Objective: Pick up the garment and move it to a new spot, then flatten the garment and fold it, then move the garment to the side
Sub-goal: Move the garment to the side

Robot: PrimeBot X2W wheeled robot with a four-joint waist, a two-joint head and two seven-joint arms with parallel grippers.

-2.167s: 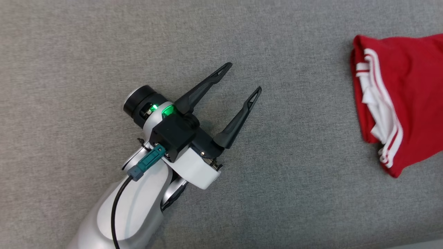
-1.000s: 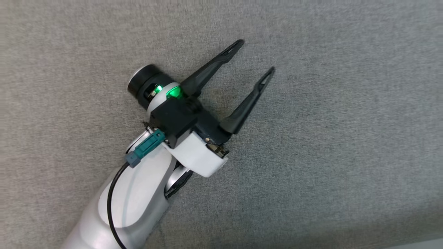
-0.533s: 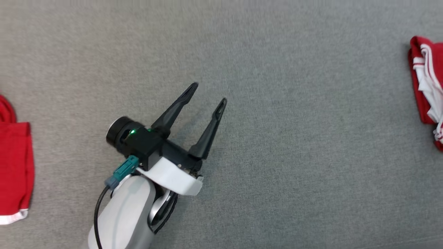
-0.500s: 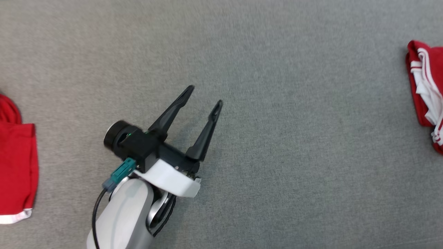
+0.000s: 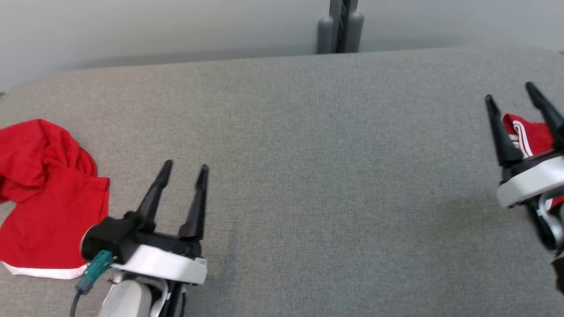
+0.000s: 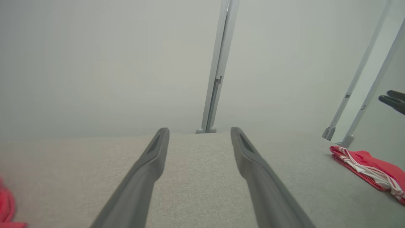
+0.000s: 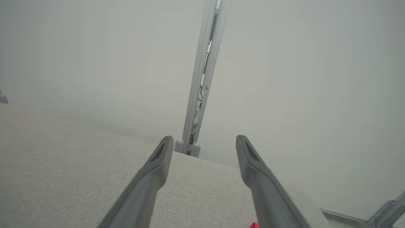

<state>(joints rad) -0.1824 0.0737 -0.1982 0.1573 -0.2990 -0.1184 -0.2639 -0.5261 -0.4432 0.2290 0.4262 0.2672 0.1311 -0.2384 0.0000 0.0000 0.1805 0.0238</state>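
Note:
A crumpled red garment (image 5: 44, 198) with a white hem lies at the table's left, just left of my left gripper (image 5: 185, 167). That gripper is open and empty, its fingers pointing toward the far edge; the left wrist view shows my left gripper (image 6: 199, 131) wide apart over bare cloth. A folded red garment with white stripes (image 5: 528, 132) lies at the far right, partly behind my right gripper (image 5: 510, 92), which hovers open and empty. The folded garment (image 6: 367, 164) also lies low on the right in the left wrist view. My right gripper (image 7: 205, 139) holds nothing.
The table (image 5: 308, 154) is covered in grey fabric, with its far edge near a pale wall. A grey upright post (image 5: 340, 26) stands behind the middle of that edge. Slanted metal struts (image 6: 354, 107) rise beyond the table's right end.
The head camera has swung up, so the table's far edge, the wall and both garments now show. My left gripper has turned to point straight away, and my right gripper has come into view.

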